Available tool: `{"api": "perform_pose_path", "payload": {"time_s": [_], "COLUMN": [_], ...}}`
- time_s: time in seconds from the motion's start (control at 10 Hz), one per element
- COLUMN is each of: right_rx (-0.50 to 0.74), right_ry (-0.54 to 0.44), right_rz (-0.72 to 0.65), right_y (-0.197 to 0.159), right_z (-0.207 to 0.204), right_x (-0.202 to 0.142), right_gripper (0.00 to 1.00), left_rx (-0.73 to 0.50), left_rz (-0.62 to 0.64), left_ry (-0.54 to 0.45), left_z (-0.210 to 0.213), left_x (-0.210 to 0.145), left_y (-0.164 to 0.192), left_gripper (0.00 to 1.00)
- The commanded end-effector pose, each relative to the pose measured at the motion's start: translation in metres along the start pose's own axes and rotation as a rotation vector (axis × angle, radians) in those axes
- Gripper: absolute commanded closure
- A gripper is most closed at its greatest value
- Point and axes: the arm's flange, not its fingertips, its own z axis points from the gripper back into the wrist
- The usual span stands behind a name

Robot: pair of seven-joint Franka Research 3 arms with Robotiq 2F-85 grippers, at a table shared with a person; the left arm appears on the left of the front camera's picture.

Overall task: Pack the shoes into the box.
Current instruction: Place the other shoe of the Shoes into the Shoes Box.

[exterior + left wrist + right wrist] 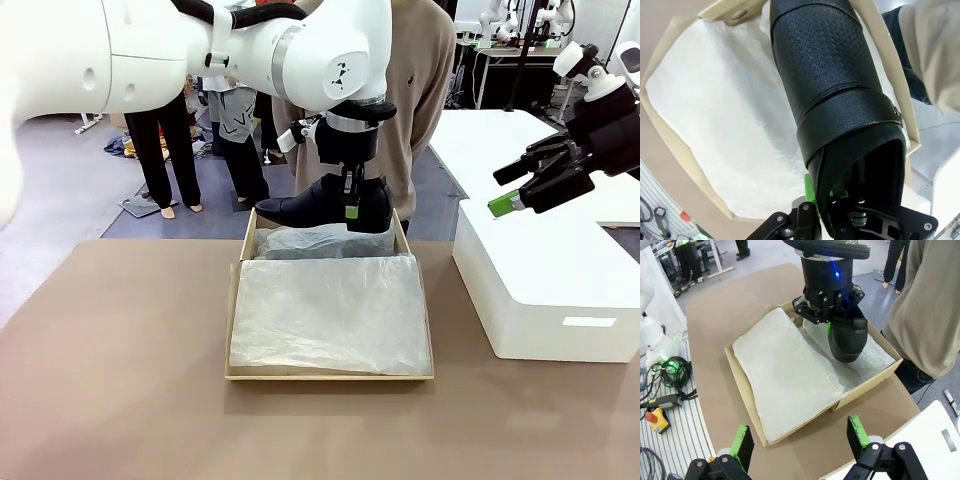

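The left claw [350, 207] is shut tight on the black shoe [315, 208]. It pinches the rim of the shoe's opening, near the heel. I think it holds the shoe there because the rim is thin and easy to pinch, while the rest of the shoe is wide and shiny.

The shoe hangs right under the left claw, with its sole facing down. The toe sticks out to one side of the claw. Held flat like this, the shoe can go straight down and land on its sole.

Below the claw is the tan box [232, 330], which sits on the brown worktop [120, 390]. The shoe is over the far end of the box and is not touching it. White paper [330, 315] lines the box. It lies low under the shoe and puffs up higher on the side nearer the robot.

I think the next step is to lower the shoe softly, so it does not bump the far wall of the box.

The right claw [512, 188] has its fingers wide apart and holds nothing. It waits well off to the side, over a big white box [560, 300], so it is out of the way.

A person [425, 90] stands just past the left claw.
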Motion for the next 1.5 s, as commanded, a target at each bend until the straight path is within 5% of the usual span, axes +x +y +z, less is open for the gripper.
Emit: {"api": "perform_pose_path", "payload": {"time_s": [0.0, 1.4], "right_rx": [0.016, 0.016], "right_ry": [-0.035, -0.035], "right_rz": [0.022, 0.022], "right_y": [-0.004, -0.004], "right_z": [-0.001, -0.001], "right_x": [0.001, 0.001], "right_gripper": [0.00, 0.00], "left_rx": [-0.005, 0.066], "left_rz": [0.086, 0.131], "left_ry": [0.001, -0.013], "left_z": [-0.004, -0.054], "left_x": [-0.006, -0.017], "left_y": [0.000, -0.020], "left_gripper": [1.00, 1.00]}}
